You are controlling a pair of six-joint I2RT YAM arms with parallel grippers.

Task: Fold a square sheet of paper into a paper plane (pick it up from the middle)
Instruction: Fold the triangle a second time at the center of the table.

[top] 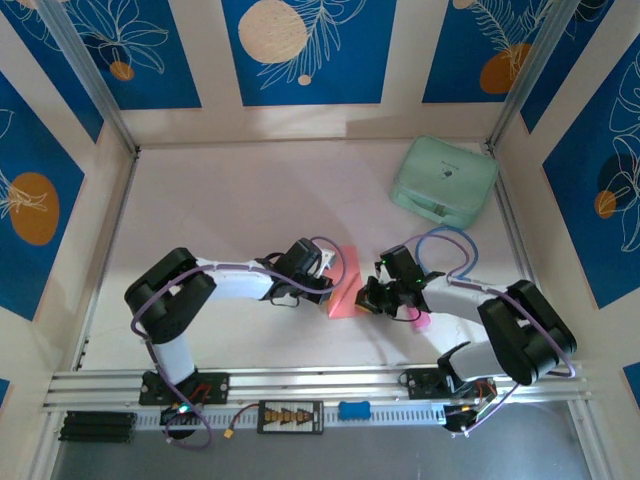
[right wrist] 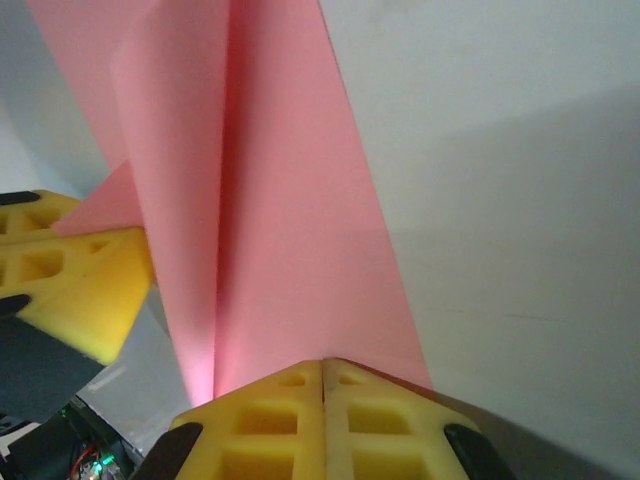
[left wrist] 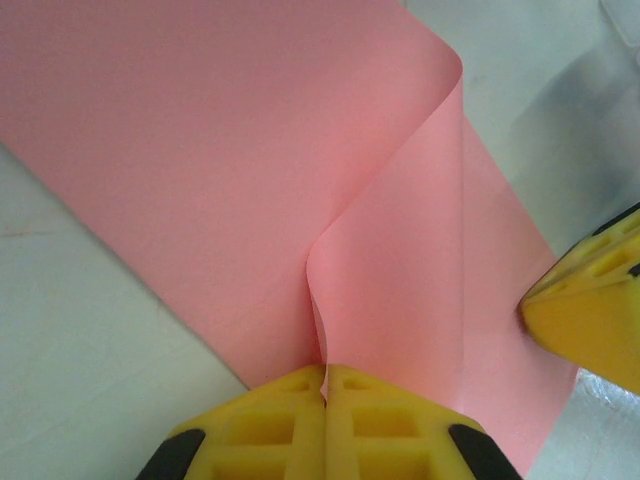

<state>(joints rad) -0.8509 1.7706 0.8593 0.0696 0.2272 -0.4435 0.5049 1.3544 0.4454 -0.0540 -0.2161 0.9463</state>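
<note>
The square sheet of paper (top: pixel 344 291) is in the middle of the desk (top: pixel 230 200), toward the near side, between the two arms. It is salmon-pink and it is not flat. In the left wrist view one part of the sheet (left wrist: pixel 200 170) lies on the desk and the other part stands up in a soft curved ridge.

The left fingers (left wrist: pixel 270 430) are pressed together and pinch the edge of the sheet where this ridge begins. The right fingers (right wrist: pixel 380 425) are also pressed together, and they pinch the sheet (right wrist: pixel 280 200) from the opposite side, to the side of a long crease. The yellow tips of both arms are near each other, apart but close.

A mint-green case (top: pixel 445 180) lies at the far right of the desk, well apart from the sheet. It has a small dark mark on its lid, too small to read. A small bright-pink object (top: pixel 424 322) shows under the right arm.
</note>
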